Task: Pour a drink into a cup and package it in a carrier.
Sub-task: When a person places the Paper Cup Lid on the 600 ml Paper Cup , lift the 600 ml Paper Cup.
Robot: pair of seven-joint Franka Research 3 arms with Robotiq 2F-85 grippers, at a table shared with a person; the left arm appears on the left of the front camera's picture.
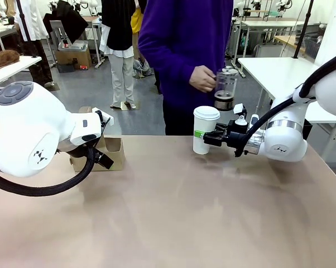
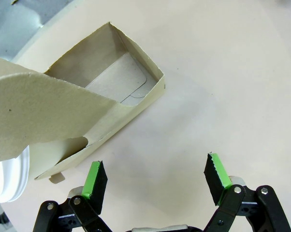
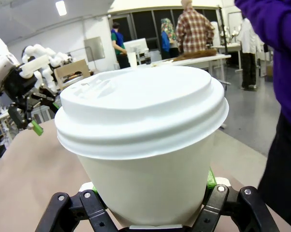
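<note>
Cup [image 1: 206, 129], lidded, stood on the worktop [image 1: 168, 223] clamped in the right pincer [image 1: 207, 138], well apart from the carrier [image 1: 115, 153] near the wide-open left pincer [image 2: 155, 166]; a slack hold or snagged carrier wall could probably tip it and spill.

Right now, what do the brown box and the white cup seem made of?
The carrier looks like matte brown cardboard: raw cut edges, folded flaps. The cup looks like matte white paper; its lid seems moulded plastic, slightly glossy, with embossed ridges.
</note>
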